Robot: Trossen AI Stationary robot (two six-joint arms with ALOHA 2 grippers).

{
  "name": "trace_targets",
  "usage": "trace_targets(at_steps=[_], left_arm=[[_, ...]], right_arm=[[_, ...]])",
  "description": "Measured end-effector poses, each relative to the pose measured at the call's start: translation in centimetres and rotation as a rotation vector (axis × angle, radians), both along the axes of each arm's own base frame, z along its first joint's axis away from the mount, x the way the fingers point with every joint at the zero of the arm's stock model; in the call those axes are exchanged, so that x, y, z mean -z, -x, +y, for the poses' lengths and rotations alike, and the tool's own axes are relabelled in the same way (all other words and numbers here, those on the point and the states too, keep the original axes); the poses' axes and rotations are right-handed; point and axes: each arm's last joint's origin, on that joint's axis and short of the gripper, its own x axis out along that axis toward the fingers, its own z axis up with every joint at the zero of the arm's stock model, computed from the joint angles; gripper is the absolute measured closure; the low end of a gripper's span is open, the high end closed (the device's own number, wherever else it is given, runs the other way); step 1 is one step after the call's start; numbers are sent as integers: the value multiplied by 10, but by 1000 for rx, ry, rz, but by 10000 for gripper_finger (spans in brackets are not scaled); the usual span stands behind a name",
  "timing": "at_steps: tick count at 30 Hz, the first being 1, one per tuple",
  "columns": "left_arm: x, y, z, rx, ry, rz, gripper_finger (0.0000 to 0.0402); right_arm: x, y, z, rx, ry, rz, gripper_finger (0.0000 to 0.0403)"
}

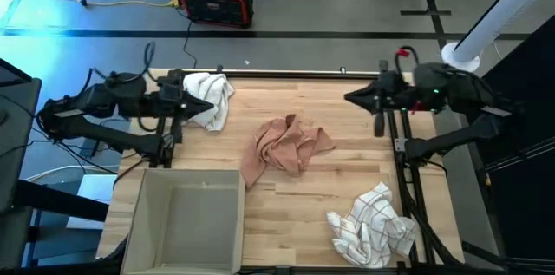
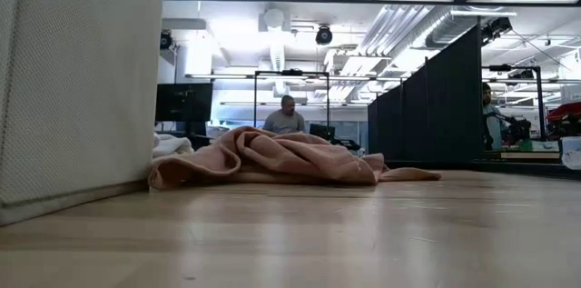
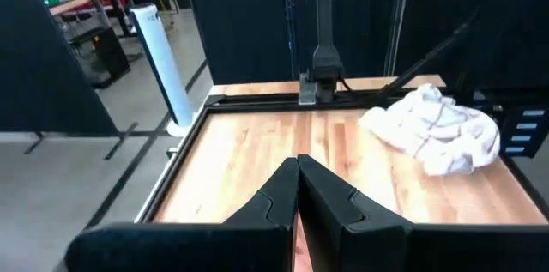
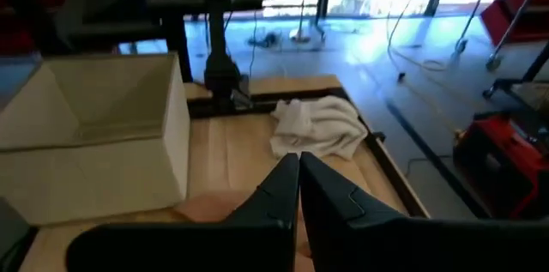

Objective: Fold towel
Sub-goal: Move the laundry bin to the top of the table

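Both end effectors clenched, empty: left end effector, right end effector. Three towels on wooden surface: crumpled pink cloth towel centre, plain white towel, checked white towel. One beige fabric bin.

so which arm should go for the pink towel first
Probably the right. The right gripper sits slightly nearer the crumpled pink towel than the left gripper. Both are shut and empty high above the table, so it is close.

wooden table carries pink towel, white towel, checked towel, bin.
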Motion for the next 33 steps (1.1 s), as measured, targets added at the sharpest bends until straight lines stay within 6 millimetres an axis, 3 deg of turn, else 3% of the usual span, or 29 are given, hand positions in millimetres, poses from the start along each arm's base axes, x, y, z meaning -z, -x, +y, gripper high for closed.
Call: trace_targets(at_steps=[5, 9, 18, 23, 33], left_arm=[[-3, -19, 0, -39, 164, -68, 402], [-8, -23, -1, -40, 252, -135, 402], [-22, -3, -1, 5, 238, -257, 402], [-21, 7, -2, 30, 179, -225, 402], [-8, 8, -8, 216, 245, -76, 393]], right_arm=[[-4, -22, 3, -77, -51, 19, 402], [-4, -31, 4, -52, -183, 8, 402], [-12, -34, 4, -11, -335, -92, 402], [-14, -33, 4, -2, -381, -121, 402], [-15, -34, 4, -5, -411, -129, 402]])
